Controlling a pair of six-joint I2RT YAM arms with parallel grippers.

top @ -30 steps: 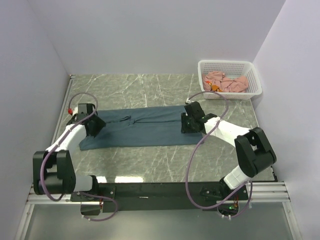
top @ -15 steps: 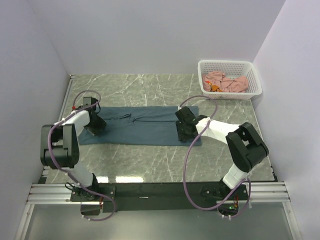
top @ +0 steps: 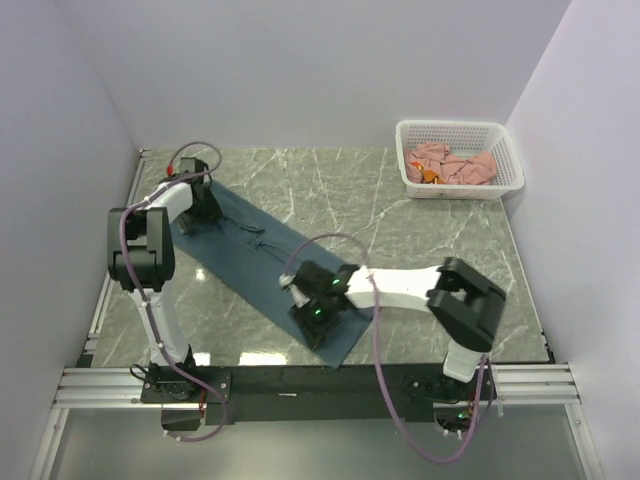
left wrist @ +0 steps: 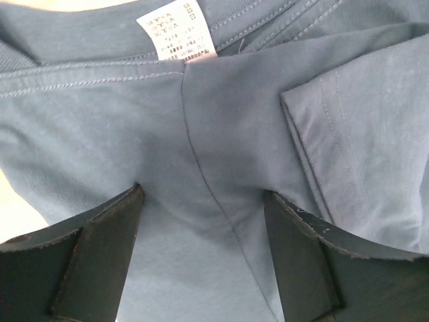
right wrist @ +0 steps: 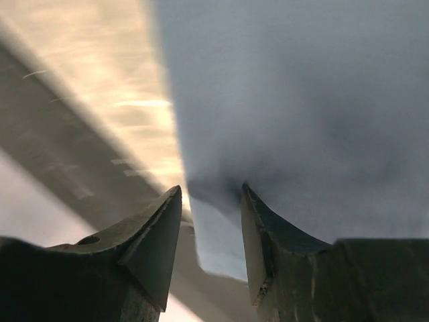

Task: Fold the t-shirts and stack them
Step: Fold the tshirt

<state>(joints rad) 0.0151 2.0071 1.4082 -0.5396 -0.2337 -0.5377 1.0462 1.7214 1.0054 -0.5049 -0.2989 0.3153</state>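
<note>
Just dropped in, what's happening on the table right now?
Both arms are working the dark blue t-shirt, folded into a long strip lying diagonally on the table. The right gripper presses on its near end; the left gripper sits over the collar end at far left, fingers spread over the cloth. The pink t-shirts lie crumpled in the white basket.

White plastic lattice basket (top: 462, 190) at far right corner of grey-green veined marble counter (top: 420, 250), near pale lilac walls (top: 300, 70).

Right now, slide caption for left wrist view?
Left jaws open over slate-blue t-shirt, white neck label ahead, sleeve at right.
</note>
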